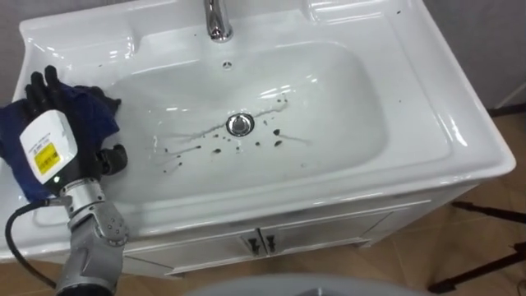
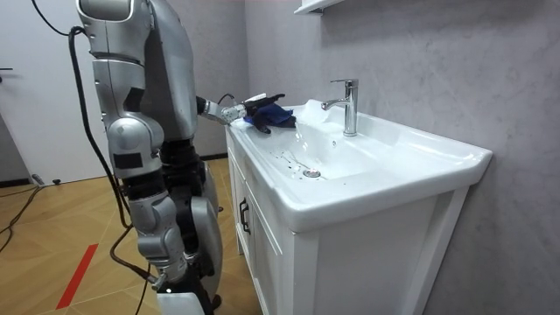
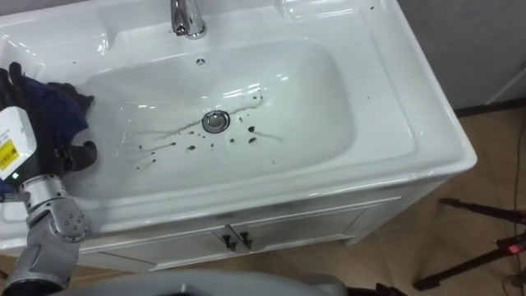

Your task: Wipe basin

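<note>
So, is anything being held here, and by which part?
Left hand rests midway on the blue cloth at the basin rim; a grip cannot be told.

Head eyes above, room camera aside.
My eye views look steeply down, close on the basin (image 1: 345,123); the room view shares it side-on.

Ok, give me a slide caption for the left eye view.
Left hand lies on a dark blue cloth at the white basin's left rim; dark specks ring the drain.
</note>
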Tool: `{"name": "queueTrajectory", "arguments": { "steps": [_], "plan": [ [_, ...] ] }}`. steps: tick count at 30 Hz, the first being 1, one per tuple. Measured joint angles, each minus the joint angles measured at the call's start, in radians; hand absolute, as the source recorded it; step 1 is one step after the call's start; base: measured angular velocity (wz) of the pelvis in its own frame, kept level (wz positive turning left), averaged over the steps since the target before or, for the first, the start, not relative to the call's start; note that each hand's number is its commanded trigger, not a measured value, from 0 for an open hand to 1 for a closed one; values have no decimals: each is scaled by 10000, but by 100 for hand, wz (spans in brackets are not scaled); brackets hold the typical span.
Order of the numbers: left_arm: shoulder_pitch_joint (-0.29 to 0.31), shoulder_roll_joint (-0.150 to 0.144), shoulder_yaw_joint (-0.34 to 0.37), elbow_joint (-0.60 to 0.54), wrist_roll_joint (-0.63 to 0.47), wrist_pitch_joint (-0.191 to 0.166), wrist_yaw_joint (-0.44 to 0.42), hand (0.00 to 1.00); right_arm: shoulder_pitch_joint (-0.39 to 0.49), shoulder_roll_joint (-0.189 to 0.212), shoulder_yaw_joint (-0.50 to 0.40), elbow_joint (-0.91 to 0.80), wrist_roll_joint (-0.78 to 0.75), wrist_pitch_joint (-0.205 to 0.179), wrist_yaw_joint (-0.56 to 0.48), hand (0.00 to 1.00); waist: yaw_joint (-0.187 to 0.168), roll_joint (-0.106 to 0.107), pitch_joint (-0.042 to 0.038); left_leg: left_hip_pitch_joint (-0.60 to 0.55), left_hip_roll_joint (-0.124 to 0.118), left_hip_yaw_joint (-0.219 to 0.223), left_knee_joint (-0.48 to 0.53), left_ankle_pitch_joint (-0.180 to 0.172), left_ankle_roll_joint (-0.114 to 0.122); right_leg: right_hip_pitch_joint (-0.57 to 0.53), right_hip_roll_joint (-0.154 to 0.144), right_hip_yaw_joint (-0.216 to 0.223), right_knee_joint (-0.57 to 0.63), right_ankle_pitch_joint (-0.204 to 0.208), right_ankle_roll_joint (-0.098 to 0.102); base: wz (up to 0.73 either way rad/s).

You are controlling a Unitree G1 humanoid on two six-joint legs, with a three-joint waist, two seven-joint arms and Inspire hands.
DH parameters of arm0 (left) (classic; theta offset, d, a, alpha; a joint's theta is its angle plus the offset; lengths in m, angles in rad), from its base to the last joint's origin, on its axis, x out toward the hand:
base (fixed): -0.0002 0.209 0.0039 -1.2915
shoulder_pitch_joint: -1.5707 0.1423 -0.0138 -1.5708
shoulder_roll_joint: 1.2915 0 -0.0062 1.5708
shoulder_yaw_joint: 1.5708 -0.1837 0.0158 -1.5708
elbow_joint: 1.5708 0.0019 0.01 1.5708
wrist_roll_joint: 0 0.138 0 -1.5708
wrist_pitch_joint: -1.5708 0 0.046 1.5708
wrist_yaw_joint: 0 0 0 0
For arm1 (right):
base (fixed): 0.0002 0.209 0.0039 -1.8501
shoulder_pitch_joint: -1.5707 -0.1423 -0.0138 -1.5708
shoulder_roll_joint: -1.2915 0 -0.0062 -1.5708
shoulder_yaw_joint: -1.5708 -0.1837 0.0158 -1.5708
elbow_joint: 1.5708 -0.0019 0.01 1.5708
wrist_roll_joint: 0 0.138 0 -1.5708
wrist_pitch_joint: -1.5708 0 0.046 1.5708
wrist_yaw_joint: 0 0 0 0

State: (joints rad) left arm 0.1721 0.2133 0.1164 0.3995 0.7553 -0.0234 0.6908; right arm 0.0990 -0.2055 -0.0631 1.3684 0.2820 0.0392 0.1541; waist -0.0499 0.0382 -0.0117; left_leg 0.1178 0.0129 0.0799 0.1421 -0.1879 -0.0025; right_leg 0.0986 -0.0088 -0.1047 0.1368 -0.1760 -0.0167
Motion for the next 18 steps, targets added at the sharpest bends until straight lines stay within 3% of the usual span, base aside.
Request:
{"name": "queueTrajectory", "arguments": {
  "steps": [14,18],
  "plan": [
    [-17,-26,64,48,-134,29,37,0,-25,-12,-22,-140,-36,210,-162,0,301,5,-14,0,3,-7,-1,0,-1,0,0,0,2,29,14,0],
    [-12,-138,175,214,-323,-45,55,0,-28,9,-24,-138,-30,267,-222,0,348,-51,25,174,15,-22,-81,0,-1,133,18,37,-15,28,12,-3]
  ]
}}
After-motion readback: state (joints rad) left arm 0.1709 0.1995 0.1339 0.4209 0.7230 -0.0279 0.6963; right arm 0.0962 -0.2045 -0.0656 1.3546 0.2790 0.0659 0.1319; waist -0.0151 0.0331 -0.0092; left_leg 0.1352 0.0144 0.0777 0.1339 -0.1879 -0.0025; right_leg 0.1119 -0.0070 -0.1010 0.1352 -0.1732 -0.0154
